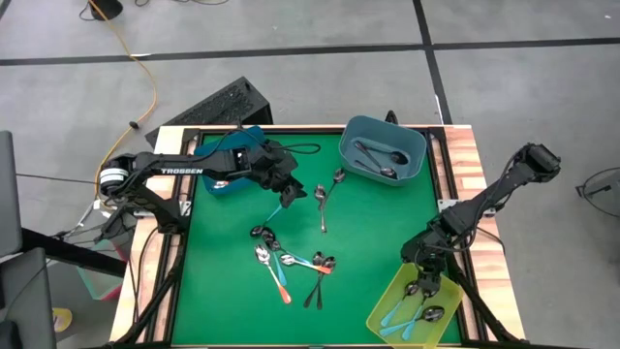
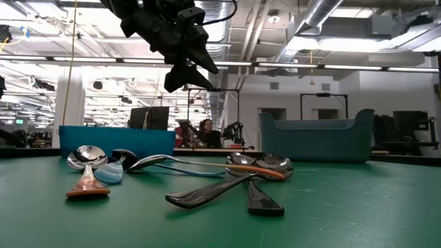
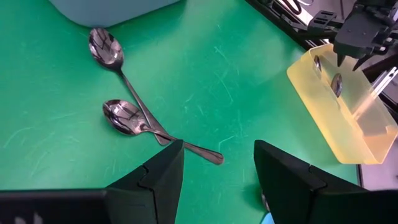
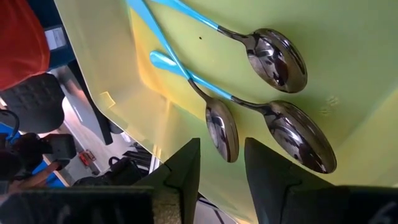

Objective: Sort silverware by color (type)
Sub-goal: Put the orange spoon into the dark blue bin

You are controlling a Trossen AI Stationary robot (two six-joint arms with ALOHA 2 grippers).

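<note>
Up close, 3 light-blue spoons (image 4: 273, 59) lying in the yellow bin (image 1: 415, 308), right gripper (image 1: 422, 274) hanging just above, fingers parted, empty. Over mid-mat, left gripper (image 1: 288, 190) partly open, holding nothing. Loose spoons (image 1: 286, 264) scattered on the green mat (image 1: 368, 242); 3 dark ones (image 1: 380, 157) in the grey-blue bin (image 1: 418, 145).

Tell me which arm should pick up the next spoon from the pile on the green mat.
Left. The left gripper hangs open above the mat, beside the spoon pile. The right gripper is over the yellow bin at the mat's corner, farther from the pile.
</note>
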